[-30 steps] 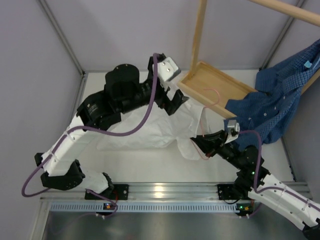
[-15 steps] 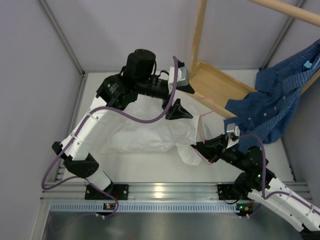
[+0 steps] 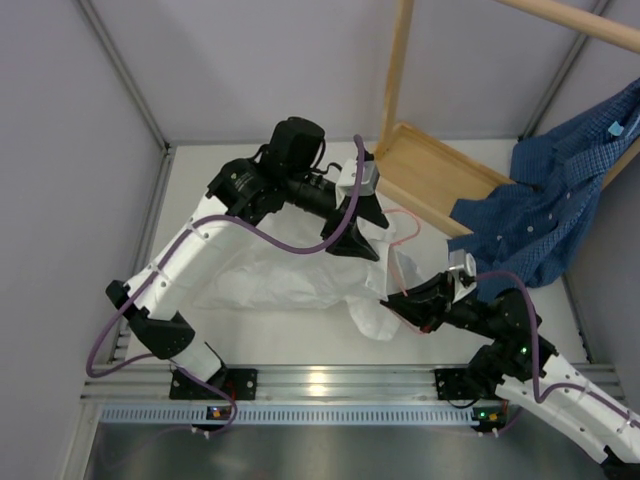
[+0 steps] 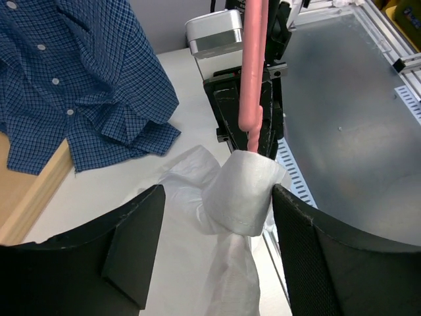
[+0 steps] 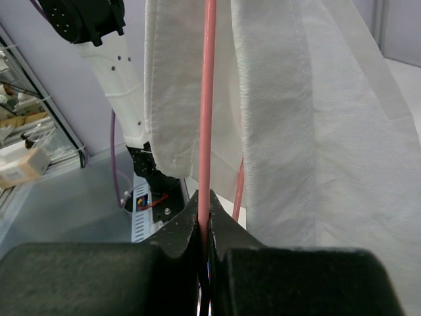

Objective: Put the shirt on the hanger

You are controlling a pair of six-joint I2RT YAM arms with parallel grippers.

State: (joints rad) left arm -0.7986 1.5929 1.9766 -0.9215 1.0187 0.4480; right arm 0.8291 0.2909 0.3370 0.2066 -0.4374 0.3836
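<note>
The white shirt lies crumpled mid-table, its right end lifted toward the pink wire hanger. My right gripper is shut on the hanger's wire, with shirt fabric hanging right in front of it. In the left wrist view the hanger's pink rod runs down into a bunched fold of shirt. My left gripper straddles that fold, jaws wide apart, the fold close against the right finger. From above, the left gripper hovers over the shirt's lifted end.
A blue checked shirt hangs off the wooden rack at the right and spills onto the wooden tray. Grey walls close in the table at the left and back. A metal rail runs along the near edge.
My left arm has swung its gripper right and down toward the hanger. The right gripper has shifted the hanger slightly nearer, and the shirt's right end has bunched up around it.
</note>
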